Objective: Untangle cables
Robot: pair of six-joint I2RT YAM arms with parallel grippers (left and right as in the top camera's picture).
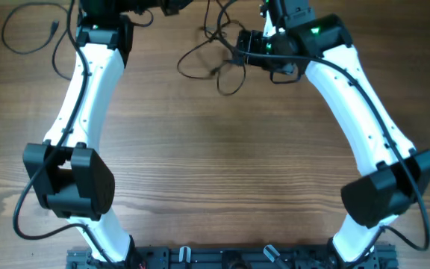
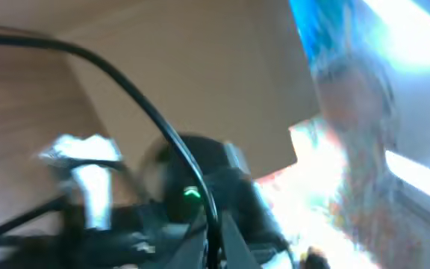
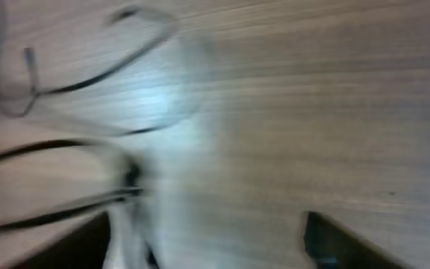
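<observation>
Early pulling-apart step. Cables [image 1: 213,63] hang tangled above the table's [image 1: 215,149] far part, touching the right gripper [image 1: 248,46], whose jaws blur hides; left gripper [image 1: 172,6] closed. Next move probably needs firm holds, then gentle spreading.

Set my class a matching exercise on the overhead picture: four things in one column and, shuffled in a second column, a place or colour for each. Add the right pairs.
Column one
1. cables
2. right gripper
3. table
4. left arm's elbow

Column two
A. brown wood grain
B. bulky black housing, lower left of the view
C. thin black loops, far middle of the view
D. just right of the tangle, pointing at it

Pairs: 1-C, 2-D, 3-A, 4-B
</observation>
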